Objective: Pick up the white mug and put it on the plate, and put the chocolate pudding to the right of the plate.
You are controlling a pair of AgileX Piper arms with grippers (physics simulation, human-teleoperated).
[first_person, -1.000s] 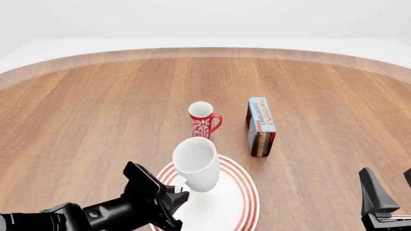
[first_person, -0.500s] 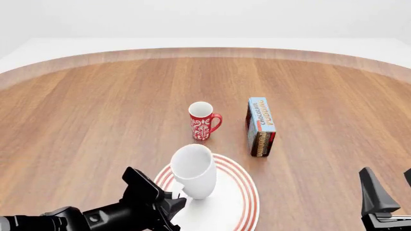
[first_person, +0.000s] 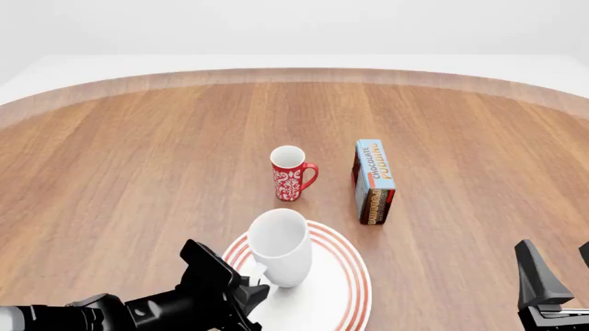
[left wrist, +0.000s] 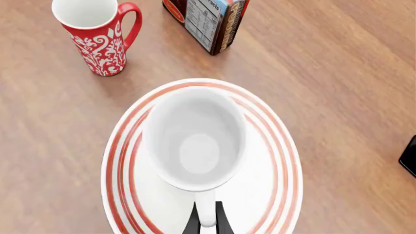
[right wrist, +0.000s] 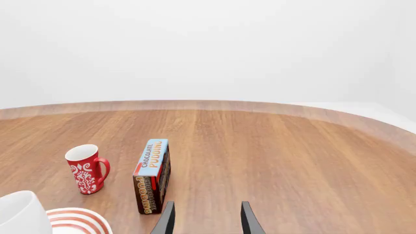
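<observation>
The white mug [first_person: 280,247] has come lower over the plate [first_person: 343,293] since a second ago. The left gripper [left wrist: 206,224] is clamped on its handle, the mug empty and tilted. The right gripper [right wrist: 205,219] hangs parted. Beyond stand an empty red mug [first_person: 292,173] and the chocolate pudding [first_person: 374,181] on the wooden table [first_person: 138,158].

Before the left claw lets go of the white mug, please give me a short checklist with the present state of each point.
1. White mug over the plate: ok.
2. Mug base resting on the plate: cannot tell.
3. Left claw shut on the mug handle: ok.
4. Mug upright: ok, mouth faces up.
5. Red mug apart from the plate: ok.
6. Chocolate pudding right of the plate: ok, it stands behind the plate and to its right; right claw open, empty.
</observation>
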